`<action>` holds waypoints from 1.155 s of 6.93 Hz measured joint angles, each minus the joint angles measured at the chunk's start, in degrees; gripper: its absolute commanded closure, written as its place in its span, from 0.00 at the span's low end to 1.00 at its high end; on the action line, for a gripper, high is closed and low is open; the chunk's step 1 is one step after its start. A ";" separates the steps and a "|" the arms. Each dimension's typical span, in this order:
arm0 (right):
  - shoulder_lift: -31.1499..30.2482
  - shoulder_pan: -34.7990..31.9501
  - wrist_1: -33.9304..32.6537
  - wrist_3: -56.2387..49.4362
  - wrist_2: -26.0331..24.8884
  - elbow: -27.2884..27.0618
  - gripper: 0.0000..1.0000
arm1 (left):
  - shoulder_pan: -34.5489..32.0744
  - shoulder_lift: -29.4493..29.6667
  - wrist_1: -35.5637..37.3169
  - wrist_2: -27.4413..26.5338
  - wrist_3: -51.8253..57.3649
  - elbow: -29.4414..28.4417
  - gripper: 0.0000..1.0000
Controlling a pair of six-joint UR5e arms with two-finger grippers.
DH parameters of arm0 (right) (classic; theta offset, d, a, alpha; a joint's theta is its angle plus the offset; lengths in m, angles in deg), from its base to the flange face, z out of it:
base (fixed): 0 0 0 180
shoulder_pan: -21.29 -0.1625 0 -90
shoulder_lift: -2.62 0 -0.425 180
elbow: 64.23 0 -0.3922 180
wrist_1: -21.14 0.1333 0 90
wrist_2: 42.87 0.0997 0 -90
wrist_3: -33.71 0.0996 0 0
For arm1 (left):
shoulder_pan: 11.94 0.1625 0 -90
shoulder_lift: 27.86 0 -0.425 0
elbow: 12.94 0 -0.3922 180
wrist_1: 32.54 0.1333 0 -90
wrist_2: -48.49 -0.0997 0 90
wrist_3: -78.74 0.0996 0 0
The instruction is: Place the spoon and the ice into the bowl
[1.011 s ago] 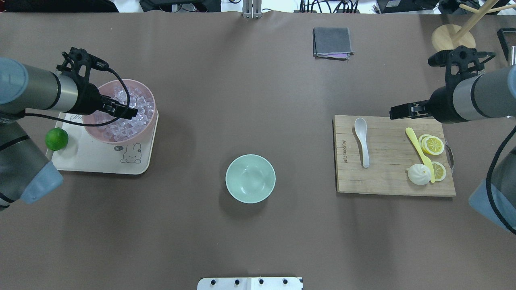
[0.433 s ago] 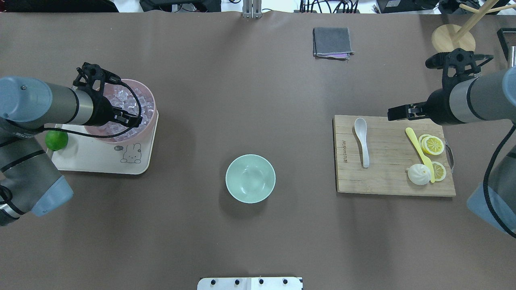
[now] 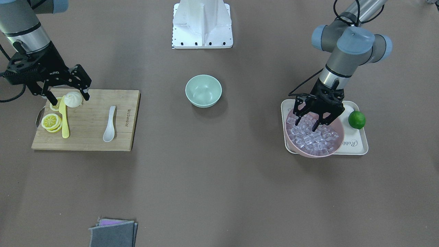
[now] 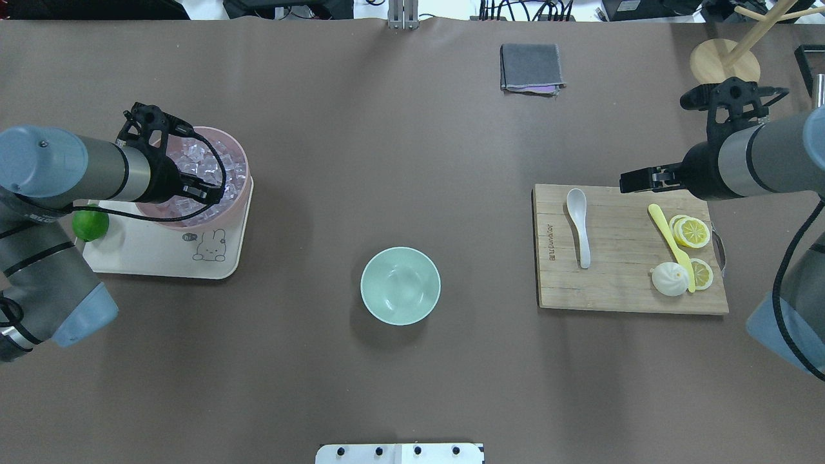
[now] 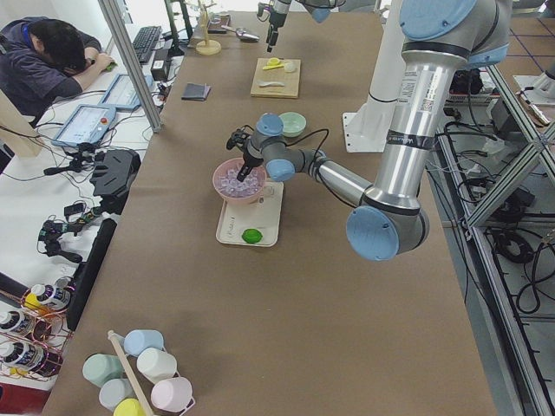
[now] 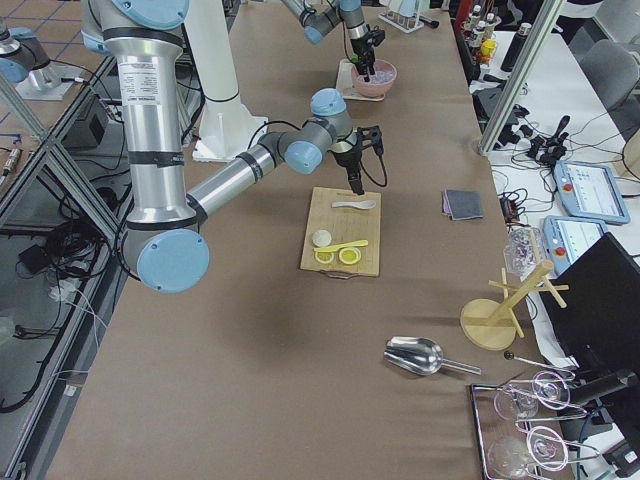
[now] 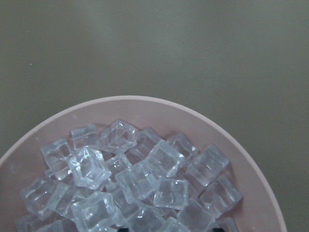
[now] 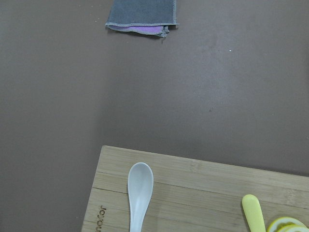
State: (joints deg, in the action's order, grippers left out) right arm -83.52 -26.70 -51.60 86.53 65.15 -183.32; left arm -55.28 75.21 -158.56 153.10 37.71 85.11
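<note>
The white spoon [image 4: 580,225] lies on the wooden cutting board [image 4: 619,287], scoop away from the robot; it also shows in the right wrist view [image 8: 139,193]. The mint-green bowl [image 4: 400,285] stands empty at the table's middle. Ice cubes [image 7: 140,179] fill a larger pink bowl [image 4: 240,183]. My left gripper [image 3: 307,125] is open, pointing down with its fingertips at the top of the ice [image 3: 313,139]. My right gripper [image 3: 70,98] is open and empty, hovering over the board, to the right of the spoon in the overhead view.
The pink bowl sits on a cream tray [image 4: 161,254] with a lime [image 4: 90,222]. A yellow plastic knife [image 4: 667,235], lemon slices [image 4: 691,232] and a white bun [image 4: 670,279] share the board. A grey folded cloth [image 4: 530,67] lies at the far side.
My left gripper has lowered over the pink bowl, its fingertips now at the ice. My right gripper has barely moved.
</note>
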 measured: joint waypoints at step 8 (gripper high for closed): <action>0.00 0.00 0.02 0.00 0.00 0.00 0.00 | 0.00 0.15 -0.11 -0.89 0.00 -0.28 1.00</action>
State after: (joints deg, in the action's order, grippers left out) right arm -83.52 -26.70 -51.58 86.53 65.14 -183.32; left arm -55.27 75.36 -158.66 152.21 37.72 84.83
